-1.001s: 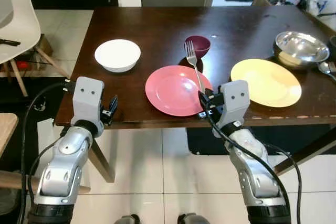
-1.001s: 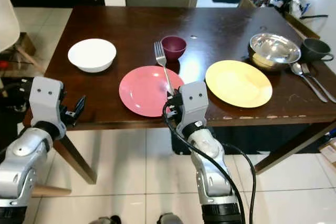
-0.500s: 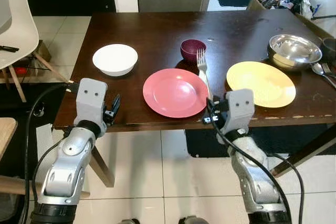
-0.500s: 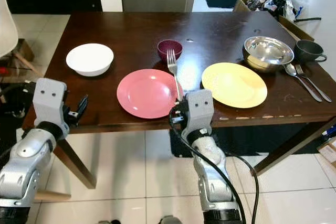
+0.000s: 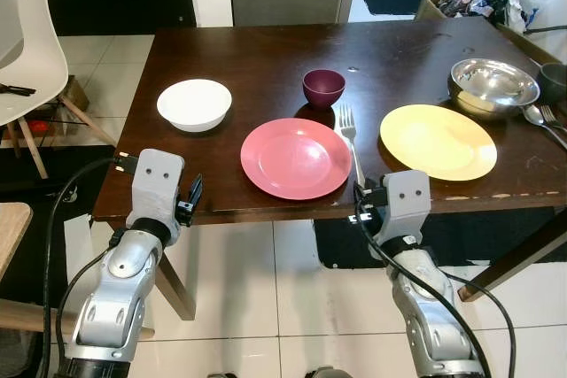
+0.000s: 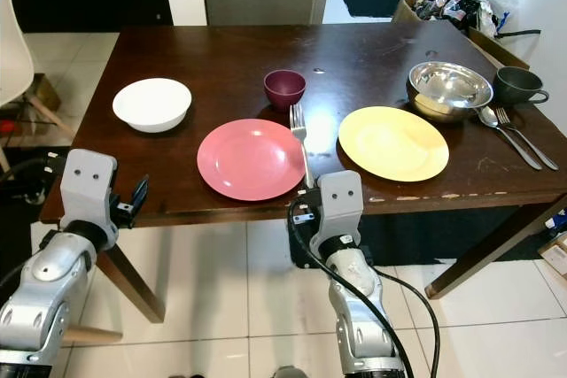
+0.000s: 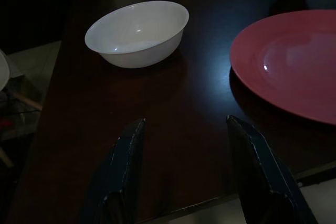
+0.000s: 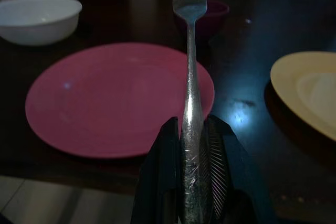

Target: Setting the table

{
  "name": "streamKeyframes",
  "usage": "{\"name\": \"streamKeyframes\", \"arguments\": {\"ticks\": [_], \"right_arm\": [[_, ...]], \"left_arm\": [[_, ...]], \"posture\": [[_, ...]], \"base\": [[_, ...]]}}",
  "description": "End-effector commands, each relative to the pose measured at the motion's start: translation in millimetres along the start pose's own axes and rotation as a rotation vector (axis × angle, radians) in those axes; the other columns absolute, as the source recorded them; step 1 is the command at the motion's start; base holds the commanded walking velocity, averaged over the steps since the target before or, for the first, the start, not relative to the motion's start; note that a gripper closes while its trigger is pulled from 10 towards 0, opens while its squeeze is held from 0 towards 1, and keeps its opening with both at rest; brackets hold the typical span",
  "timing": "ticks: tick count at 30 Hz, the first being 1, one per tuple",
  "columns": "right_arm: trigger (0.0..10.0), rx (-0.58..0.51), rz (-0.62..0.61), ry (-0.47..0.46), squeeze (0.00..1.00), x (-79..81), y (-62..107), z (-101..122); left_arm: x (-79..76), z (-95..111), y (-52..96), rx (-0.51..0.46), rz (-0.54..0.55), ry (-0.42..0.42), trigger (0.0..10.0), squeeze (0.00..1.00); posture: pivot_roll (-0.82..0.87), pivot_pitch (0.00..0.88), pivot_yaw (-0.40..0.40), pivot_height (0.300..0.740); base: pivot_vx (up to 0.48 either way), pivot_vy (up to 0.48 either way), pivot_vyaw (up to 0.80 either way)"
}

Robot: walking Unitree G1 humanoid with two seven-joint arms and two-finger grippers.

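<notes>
The right gripper [image 8: 192, 129] pinches the fork [image 5: 351, 135] by its handle end, just beside the pink plate [image 5: 296, 158]. The fork looks stiff, light and slippery. The left gripper [image 7: 186, 156] is spread wide.

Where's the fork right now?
The fork is clamped by its handle in the right hand at the table's near edge, tines pointing away, in the gap between the pink plate and the yellow plate.

Dark wooden table [image 6: 221, 50] mid-frame carries white bowl [image 6: 151, 104], maroon cup [image 6: 284, 88], pink plate [image 6: 251, 158], yellow plate [image 6: 392, 142], steel bowl [image 6: 449, 88] and grey mug [image 6: 518, 85] at right
</notes>
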State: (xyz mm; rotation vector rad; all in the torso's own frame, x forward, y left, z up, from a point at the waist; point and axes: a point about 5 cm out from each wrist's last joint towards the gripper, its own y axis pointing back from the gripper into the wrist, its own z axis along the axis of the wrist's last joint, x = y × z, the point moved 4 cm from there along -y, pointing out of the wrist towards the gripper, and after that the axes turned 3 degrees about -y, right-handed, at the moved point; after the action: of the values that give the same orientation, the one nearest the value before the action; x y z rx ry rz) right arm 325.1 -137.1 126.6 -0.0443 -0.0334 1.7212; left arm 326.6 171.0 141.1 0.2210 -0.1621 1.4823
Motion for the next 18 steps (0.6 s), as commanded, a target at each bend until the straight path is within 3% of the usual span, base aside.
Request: {"name": "streamKeyframes", "arguments": {"ticks": [1,7,18], "right_arm": [[10.0,-0.012,0.006,-0.034,0.00,2.1,-1.9,1.3],[10.0,-0.022,0.009,-0.089,0.00,5.6,-3.1,2.6],[10.0,-0.019,0.016,-0.099,0.00,8.1,-4.7,0.7]], "left_arm": [[0.2,-4.1,0.3,0.009,0.008,-0.004,10.0,0.00],[-1.4,-4.9,2.8,0.009,0.009,-0.004,10.0,0.00],[-1.4,-4.9,3.4,0.010,0.010,-0.006,10.0,0.00]], "posture": [[-0.09,0.000,0.067,0.740],[-0.09,0.000,0.064,0.740],[-0.08,0.001,0.065,0.740]], "base": [[0.000,0.000,0.00],[0.000,0.000,0.00],[-0.391,0.000,0.00]]}}
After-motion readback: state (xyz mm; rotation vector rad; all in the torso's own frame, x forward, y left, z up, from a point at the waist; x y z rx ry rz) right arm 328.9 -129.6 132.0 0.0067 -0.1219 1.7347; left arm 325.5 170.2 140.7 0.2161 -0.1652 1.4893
